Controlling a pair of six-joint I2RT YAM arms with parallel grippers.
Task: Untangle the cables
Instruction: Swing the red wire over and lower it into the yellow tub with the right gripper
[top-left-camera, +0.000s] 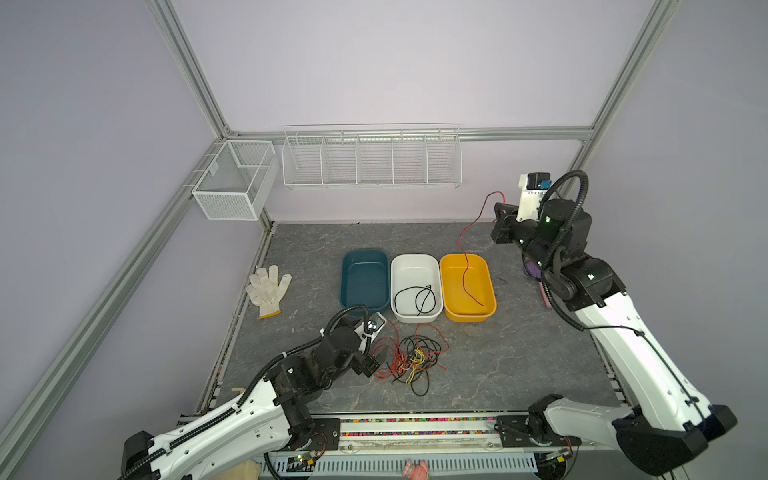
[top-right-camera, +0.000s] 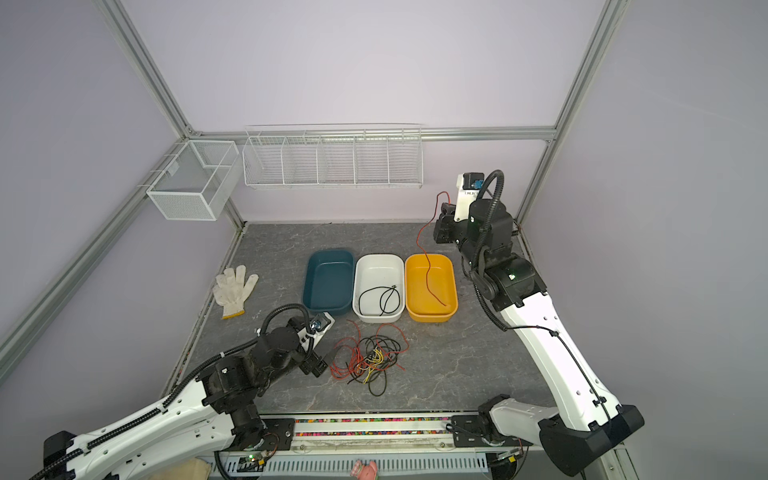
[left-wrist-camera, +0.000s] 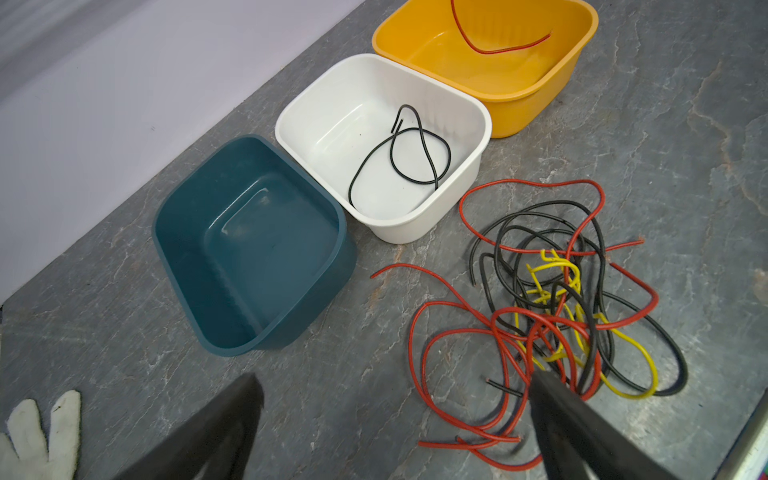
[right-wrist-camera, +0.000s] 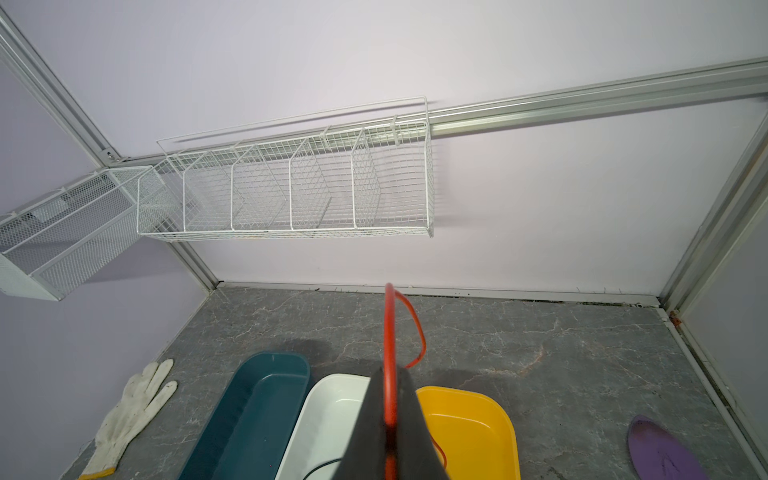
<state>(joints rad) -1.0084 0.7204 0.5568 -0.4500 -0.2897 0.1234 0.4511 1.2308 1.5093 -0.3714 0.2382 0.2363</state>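
Right pincer (right-wrist-camera: 388, 374) grips a red cable (right-wrist-camera: 389, 324); left pincer (left-wrist-camera: 399, 378) open.
Cables (top-left-camera: 411, 357) seem light, limp: pinch near a free end.

Soft, even light, a faint shadow behind the wire rack (right-wrist-camera: 291, 199), and the right tool (right-wrist-camera: 388, 376) blurs up close.

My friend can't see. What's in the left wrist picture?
A tangle of red, black and yellow cables lies on the table by the open left gripper. Beyond stand an empty blue tub, a white tub holding one black cable, and a yellow tub with a red cable in it.
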